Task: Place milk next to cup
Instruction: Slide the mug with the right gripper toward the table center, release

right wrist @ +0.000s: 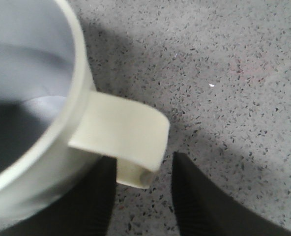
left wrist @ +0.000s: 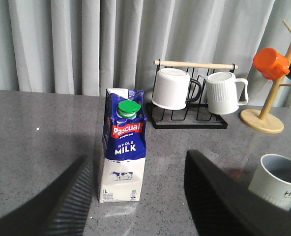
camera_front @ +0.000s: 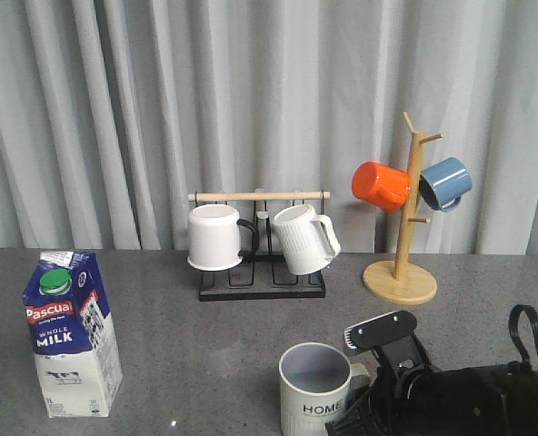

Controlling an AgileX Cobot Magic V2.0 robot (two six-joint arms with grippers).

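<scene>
The milk, a blue and white carton with a green cap, stands upright at the table's front left. It also shows in the left wrist view, just beyond my left gripper, which is partly open and empty, not touching it. The cream HOME cup stands at the front centre and shows at the edge of the left wrist view. My right gripper is low beside the cup, its jaws slightly open on either side of the handle, with a gap at one finger. The right arm lies right of the cup.
A black rack at the back centre holds a white mug with a black handle and a white ribbed mug. A wooden mug tree at the back right carries an orange mug and a blue mug. A grey curtain hangs behind.
</scene>
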